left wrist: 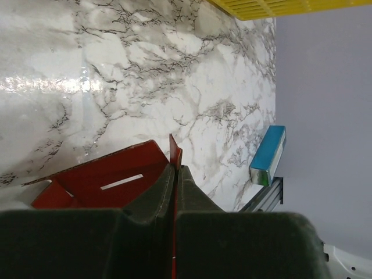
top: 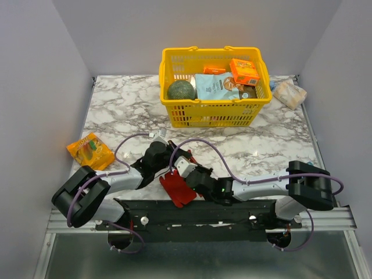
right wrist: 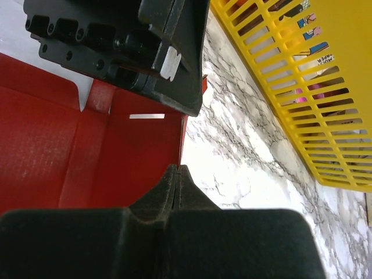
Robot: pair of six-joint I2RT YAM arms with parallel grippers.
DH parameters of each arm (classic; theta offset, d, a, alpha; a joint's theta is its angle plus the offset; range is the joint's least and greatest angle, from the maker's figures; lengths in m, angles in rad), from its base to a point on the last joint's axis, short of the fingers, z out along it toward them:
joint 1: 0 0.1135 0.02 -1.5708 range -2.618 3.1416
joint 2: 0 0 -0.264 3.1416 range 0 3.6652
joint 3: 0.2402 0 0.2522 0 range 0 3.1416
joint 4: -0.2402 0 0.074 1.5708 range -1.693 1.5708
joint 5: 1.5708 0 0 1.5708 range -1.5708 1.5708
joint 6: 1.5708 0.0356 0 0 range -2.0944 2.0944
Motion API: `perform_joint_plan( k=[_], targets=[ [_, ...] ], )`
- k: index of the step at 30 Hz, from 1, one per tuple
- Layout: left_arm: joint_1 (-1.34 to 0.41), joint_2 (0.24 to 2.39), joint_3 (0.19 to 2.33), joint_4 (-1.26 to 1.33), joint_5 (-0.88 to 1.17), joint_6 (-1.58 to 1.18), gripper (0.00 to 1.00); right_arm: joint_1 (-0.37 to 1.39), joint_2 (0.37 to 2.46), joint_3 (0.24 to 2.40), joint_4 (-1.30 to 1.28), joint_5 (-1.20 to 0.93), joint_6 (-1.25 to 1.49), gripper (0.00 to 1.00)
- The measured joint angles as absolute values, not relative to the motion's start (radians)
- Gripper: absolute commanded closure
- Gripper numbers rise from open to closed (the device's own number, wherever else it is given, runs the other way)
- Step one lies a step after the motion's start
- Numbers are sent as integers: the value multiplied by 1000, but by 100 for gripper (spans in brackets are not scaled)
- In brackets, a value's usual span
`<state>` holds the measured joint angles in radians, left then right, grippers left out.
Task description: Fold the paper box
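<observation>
The red paper box [top: 177, 190] lies partly unfolded at the near edge of the table, between both grippers. My left gripper [top: 179, 156] is shut on a thin upright flap of it. In the left wrist view the red edge runs between the fingertips of this gripper [left wrist: 175, 168], and the slotted panel of the paper box [left wrist: 110, 174] spreads to the left. My right gripper [top: 187, 171] is shut on the box's side edge. In the right wrist view this gripper [right wrist: 177, 168] pinches the edge of the red panel [right wrist: 87, 151], with the left gripper's black body just above.
A yellow basket [top: 212, 113] holding groceries stands at the back centre, and it also shows in the right wrist view [right wrist: 290, 87]. An orange snack packet [top: 90, 150] lies at the left. A wrapped pale item [top: 289, 93] lies at the back right. A blue carton [left wrist: 267, 154] sits near the table edge.
</observation>
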<state>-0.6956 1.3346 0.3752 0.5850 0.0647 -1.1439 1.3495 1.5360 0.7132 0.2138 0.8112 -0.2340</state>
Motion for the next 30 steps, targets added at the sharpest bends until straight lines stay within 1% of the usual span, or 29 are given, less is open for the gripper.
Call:
perform_joint_plan(
  k=[1, 2, 3, 5, 6, 8, 9, 12, 16, 19, 22, 26, 29, 30],
  targets=[
    [-696, 1336, 375, 588, 65, -1146, 100, 1350, 1537, 713, 215, 813, -236, 86],
    [-696, 1341, 375, 594, 65, -1151, 100, 1350, 1538, 713, 215, 815, -237, 81],
    [-696, 1345, 374, 602, 65, -1156, 100, 1351, 1538, 713, 216, 817, -237, 68],
    [-694, 1352, 371, 622, 65, -1163, 100, 1353, 1537, 713, 214, 819, -235, 55],
    [-693, 1354, 368, 631, 65, -1166, 100, 1353, 1537, 713, 210, 821, -235, 44],
    [-692, 1355, 356, 656, 64, -1176, 100, 1354, 1535, 714, 203, 823, -226, 35],
    [-691, 1355, 350, 666, 60, -1180, 100, 1354, 1531, 715, 189, 826, -217, 28],
    [-689, 1352, 336, 687, 32, -1188, 100, 1355, 1508, 732, 128, 830, -171, 20],
    [-689, 1324, 294, 733, -41, -1199, 100, 1355, 1456, 796, 12, 836, -50, 16],
    [-688, 1291, 236, 797, -115, -1202, 100, 1354, 1409, 860, -95, 830, 74, 16],
    [-688, 1273, 176, 881, -190, -1201, 100, 1341, 1374, 942, -199, 771, 236, 17],
    [-691, 1264, 125, 974, -276, -1185, 100, 1291, 1328, 1001, -264, 604, 461, 18],
    [-698, 1263, 91, 1050, -327, -1164, 100, 1222, 1299, 991, -251, 440, 624, 20],
    [-701, 1262, 79, 1076, -344, -1156, 100, 1202, 1293, 978, -235, 391, 672, 21]
  ],
)
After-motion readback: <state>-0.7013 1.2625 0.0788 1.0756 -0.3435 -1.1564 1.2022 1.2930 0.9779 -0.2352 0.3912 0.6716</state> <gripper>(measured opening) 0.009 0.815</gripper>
